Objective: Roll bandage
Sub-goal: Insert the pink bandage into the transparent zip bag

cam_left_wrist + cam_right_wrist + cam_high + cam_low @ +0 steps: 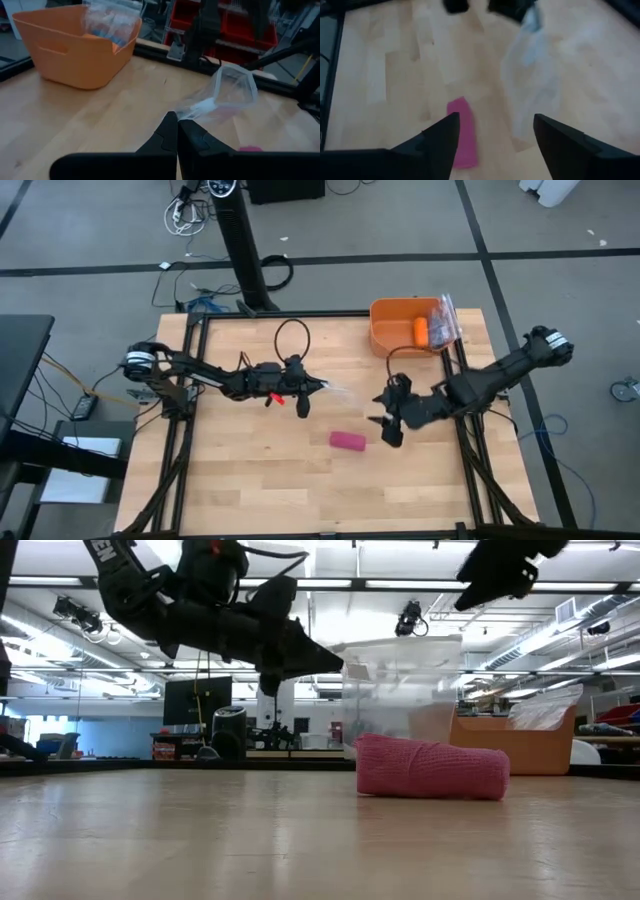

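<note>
Your bandage is a short pink roll lying on its side on the bench, touched by neither arm. In the low view the roll rests flat on the wood with a clear plastic bag hanging behind and above it.

Your right gripper is in the air well above the roll, on the side toward the orange bin. Its fingers are spread wide and hold nothing; in the right wrist view the roll lies ahead of them, closer to one finger than the other, and the filmy bag hangs farther out past the fingertips.

Your left gripper is well apart from the roll, above the middle of the bench. Its fingers are clenched on a corner of the clear bag, which balloons out beyond the fingertips. A bit of pink shows low beyond them, on the wood.

Farther off from the left fingers, the orange bin stands at the bench's corner with another clear bag in it and a small orange roll inside.
</note>
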`<state>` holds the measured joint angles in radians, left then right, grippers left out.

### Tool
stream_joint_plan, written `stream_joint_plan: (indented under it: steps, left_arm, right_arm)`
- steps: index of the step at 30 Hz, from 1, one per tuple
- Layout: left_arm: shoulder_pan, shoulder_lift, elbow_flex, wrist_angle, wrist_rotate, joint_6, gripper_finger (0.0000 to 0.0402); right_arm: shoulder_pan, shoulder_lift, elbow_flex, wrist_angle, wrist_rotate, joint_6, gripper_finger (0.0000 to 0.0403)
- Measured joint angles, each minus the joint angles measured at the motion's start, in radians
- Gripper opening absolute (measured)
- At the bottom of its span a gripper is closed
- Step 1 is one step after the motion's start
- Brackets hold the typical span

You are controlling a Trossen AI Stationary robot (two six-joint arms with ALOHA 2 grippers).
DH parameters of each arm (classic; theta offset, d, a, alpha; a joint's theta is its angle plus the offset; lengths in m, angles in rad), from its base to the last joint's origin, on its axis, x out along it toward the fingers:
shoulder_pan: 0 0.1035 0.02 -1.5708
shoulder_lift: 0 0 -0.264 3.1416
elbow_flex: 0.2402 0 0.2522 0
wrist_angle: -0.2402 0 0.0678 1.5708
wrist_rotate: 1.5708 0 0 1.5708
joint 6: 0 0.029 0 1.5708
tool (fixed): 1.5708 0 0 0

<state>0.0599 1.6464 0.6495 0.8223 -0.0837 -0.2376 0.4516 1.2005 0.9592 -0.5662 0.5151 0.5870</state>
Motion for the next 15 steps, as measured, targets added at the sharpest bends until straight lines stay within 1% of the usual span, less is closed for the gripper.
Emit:
stream_joint_plan:
  steps: [3, 7, 11, 15]
  left_arm:
    - [0.009, 0.018, 0.000, 0.059, 0.001, -0.002, 0.0000]
    - [0.036, 0.018, 0.000, 0.077, 0.008, -0.002, 0.0000]
    - [0.059, 0.018, 0.000, 0.076, 0.035, -0.002, 0.0000]
    - [0.064, 0.018, 0.000, 0.072, 0.056, -0.003, 0.0000]
  right_arm:
    - [0.069, 0.068, -0.038, 0.062, 0.040, 0.048, 0.0266]
    - [0.121, 0.191, -0.091, 0.220, 0.057, 0.124, 0.0264]
    - [0.131, 0.325, -0.098, 0.320, 0.057, 0.162, 0.0265]
    - [0.126, 0.438, -0.099, 0.405, 0.053, 0.161, 0.0278]
